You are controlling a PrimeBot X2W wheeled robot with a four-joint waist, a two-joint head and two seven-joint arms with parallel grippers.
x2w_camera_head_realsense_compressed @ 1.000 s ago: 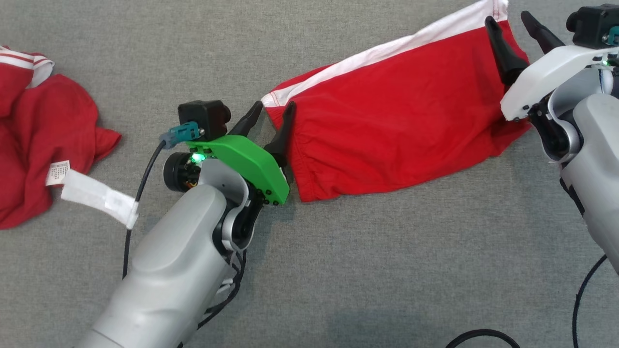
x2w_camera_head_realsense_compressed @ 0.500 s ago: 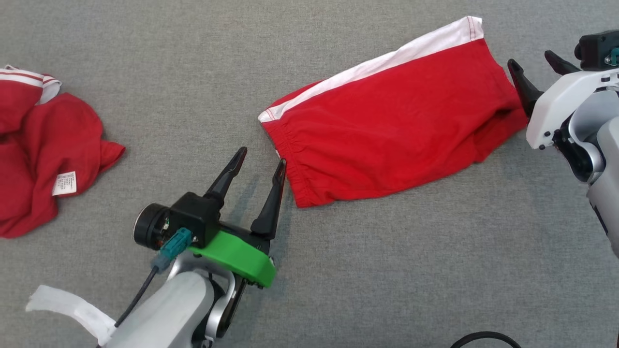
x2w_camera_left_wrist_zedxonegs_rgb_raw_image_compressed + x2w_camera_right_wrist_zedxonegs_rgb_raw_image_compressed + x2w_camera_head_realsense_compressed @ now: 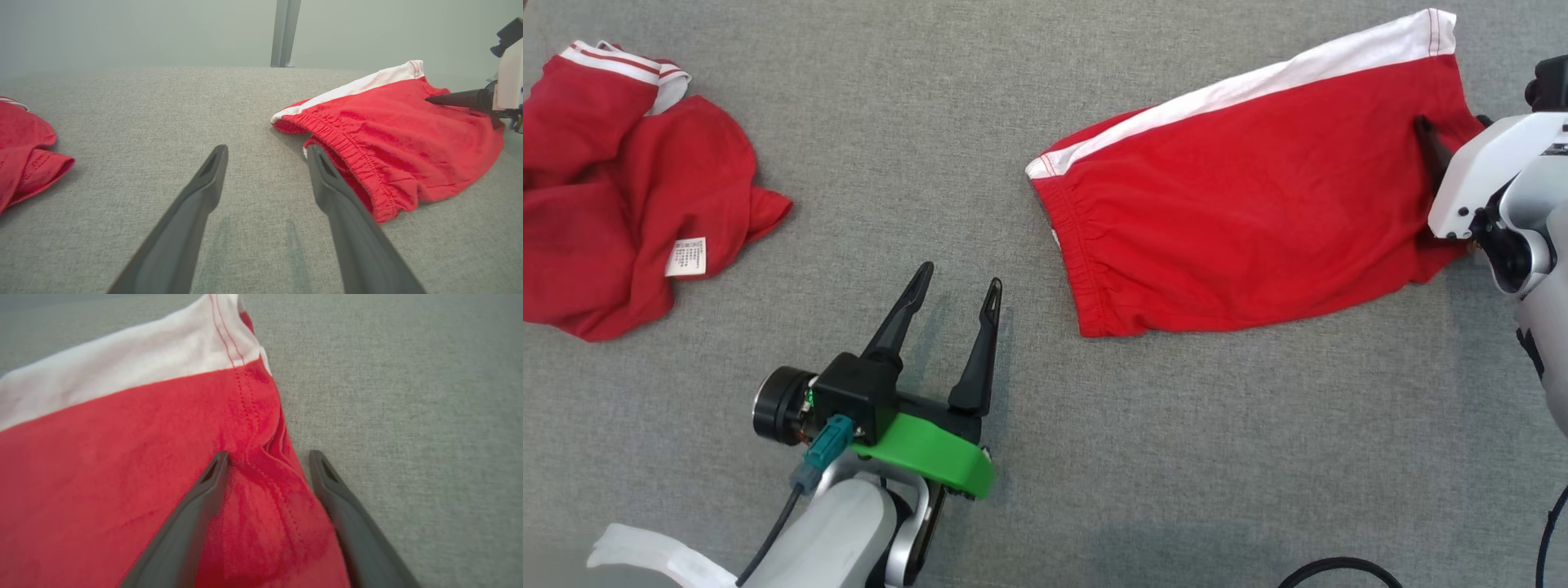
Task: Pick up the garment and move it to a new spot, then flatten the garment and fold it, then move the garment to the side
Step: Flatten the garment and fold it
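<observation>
The garment is a pair of red shorts with a white side stripe, lying folded and flat on the grey surface at the upper right. My left gripper is open and empty over bare fabric, left of and nearer than the elastic waistband. My right gripper is at the garment's right end, open. In the right wrist view its two fingers straddle the stitched hem of the garment with a wide gap. One right finger also lies over the cloth in the left wrist view.
A second red garment with white trim and a care label lies crumpled at the far left. A black cable loops at the bottom right. A metal post stands beyond the table's far edge.
My left gripper has drawn back toward me, open. The right gripper has lowered at the garment's right hem. The head view has shifted, carrying both garments rightward.
</observation>
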